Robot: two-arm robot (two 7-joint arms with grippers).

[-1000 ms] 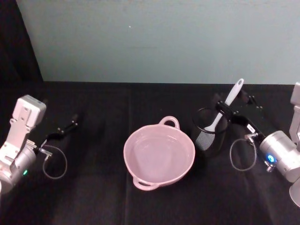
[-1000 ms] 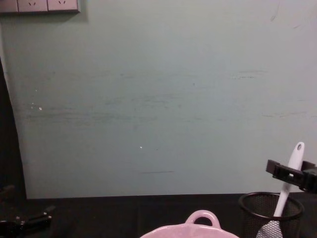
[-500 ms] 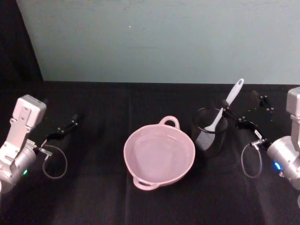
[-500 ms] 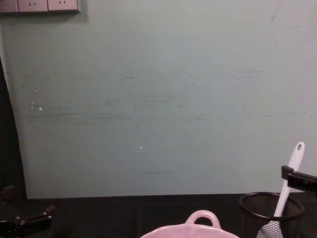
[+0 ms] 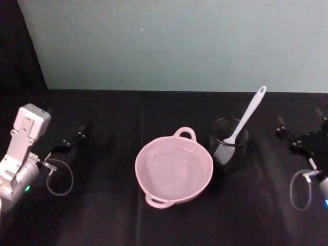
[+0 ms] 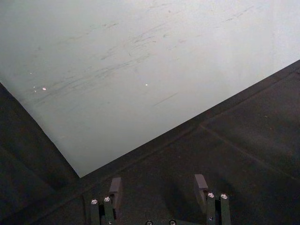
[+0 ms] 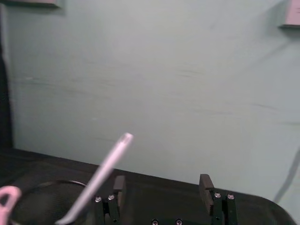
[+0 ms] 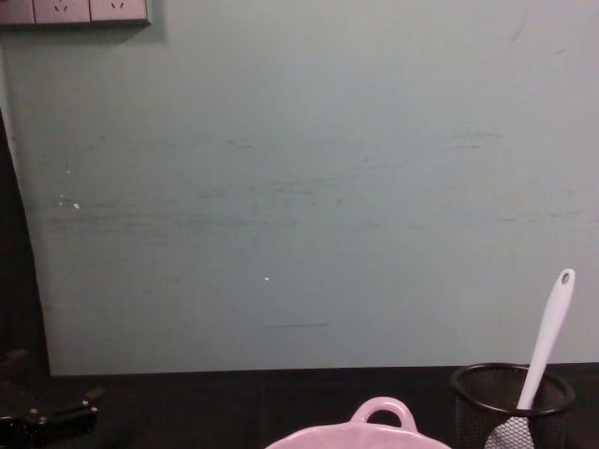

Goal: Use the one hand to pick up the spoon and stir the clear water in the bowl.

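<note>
Step in hand: retreat, nothing grasped. The spoon (image 5: 246, 115) stands in the mesh cup (image 5: 229, 143), at 3 o'clock from the bowl (image 5: 173, 168). Right gripper (image 5: 303, 134), jaws spread, sits at the cup's 3 o'clock. Back away from the handle next. Left gripper (image 6: 159, 190) parked, spread

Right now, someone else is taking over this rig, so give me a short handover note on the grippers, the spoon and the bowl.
Right gripper: open, empty, off to the right of the mesh cup, clear of the spoon.
Left gripper: open, empty, parked at far left of the table.
Spoon: standing head-down in the mesh cup, handle leaning up and to the right.
Bowl: at the table's centre, left of the cup, holding clear water.
Done: spoon released in the cup, right gripper backed off; the spoon is not grasped.
Left: finish drawing the right arm back.
</note>
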